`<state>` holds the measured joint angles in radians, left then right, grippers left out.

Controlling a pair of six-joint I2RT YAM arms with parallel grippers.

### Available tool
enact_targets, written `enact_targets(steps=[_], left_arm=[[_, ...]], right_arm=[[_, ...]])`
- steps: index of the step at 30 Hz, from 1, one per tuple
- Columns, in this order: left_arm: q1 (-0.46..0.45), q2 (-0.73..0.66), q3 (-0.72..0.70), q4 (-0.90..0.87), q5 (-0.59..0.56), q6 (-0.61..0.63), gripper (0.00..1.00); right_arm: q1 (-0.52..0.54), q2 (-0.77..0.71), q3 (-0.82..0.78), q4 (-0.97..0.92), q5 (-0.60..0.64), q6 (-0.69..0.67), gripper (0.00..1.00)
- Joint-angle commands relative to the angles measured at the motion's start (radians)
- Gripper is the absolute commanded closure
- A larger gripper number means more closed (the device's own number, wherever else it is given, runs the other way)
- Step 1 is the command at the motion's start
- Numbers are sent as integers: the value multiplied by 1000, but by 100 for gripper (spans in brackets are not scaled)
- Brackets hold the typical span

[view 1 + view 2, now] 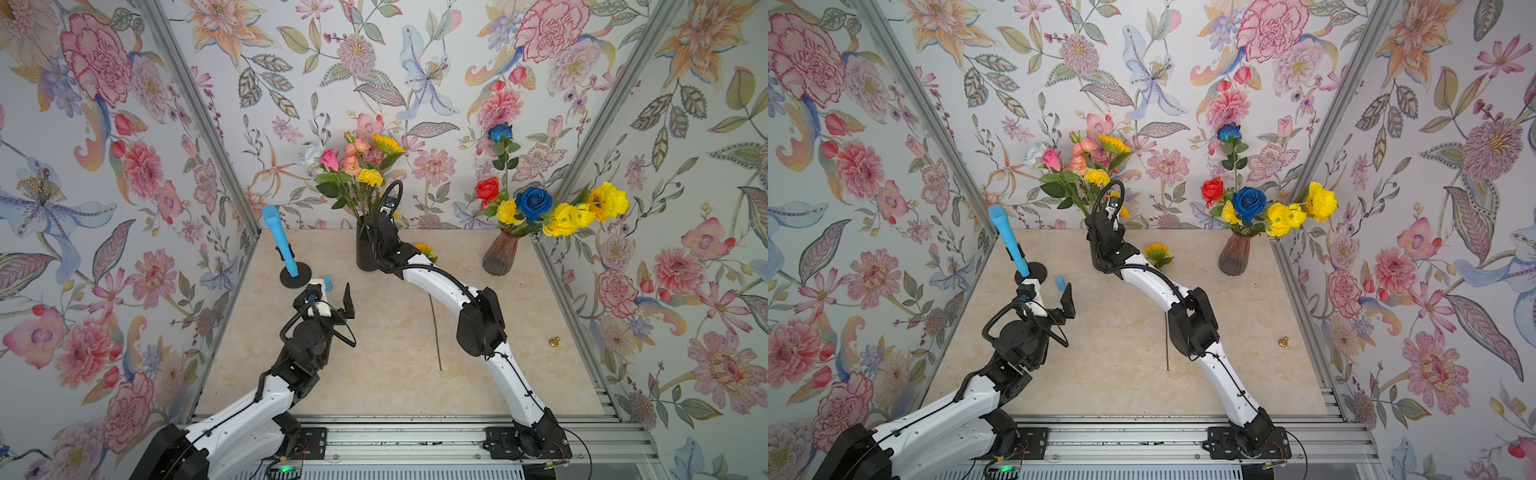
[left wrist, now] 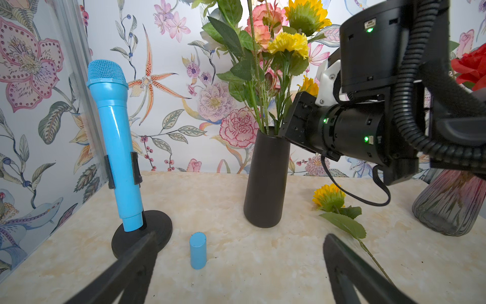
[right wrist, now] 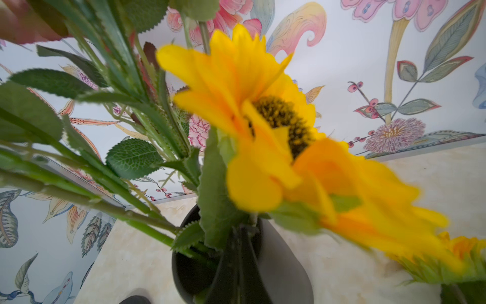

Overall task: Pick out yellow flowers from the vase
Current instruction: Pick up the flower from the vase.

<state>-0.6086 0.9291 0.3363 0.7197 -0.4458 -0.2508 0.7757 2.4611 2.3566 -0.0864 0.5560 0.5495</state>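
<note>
Right gripper [image 3: 243, 231]: clenched on the stem of a sunflower [image 3: 276, 118], just above the rim of the black vase [image 3: 184, 237].
Right arm: I reach forward from the base in an arch over the table [image 1: 374, 374], wrist tipped down at the vase mouth among the leaves.
Left gripper [image 1: 334, 293]: released, jaws wide with nothing between them, well above the table near the blue microphone [image 1: 276, 237].
Sunflower and gripper: the head sits right over my fingertips and the stem drops between them into the vase.
Sunflower's look: bright yellow petals, dark speckled centre, green leaf under the head; the nearest petals are blurred.
Other yellow flowers: a ruffled pompom [image 1: 370, 176] and a taller sunflower [image 1: 387, 144] stand in the same vase with pink roses [image 1: 330, 160]. A loose sunflower [image 1: 424, 249] lies on the table just beside the vase, stem pointing to the front.
</note>
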Motion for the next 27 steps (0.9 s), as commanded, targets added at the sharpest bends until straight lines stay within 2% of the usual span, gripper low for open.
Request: enact_targets(steps=[1, 17, 27], left_arm=[[11, -18, -14, 8, 12, -7, 0], [11, -14, -18, 21, 5, 8, 0], [11, -14, -36, 64, 13, 34, 0]], right_arm=[[9, -66, 19, -6, 23, -41, 97], [15, -128, 12, -5, 21, -122, 100], [12, -221, -57, -5, -6, -176, 100]])
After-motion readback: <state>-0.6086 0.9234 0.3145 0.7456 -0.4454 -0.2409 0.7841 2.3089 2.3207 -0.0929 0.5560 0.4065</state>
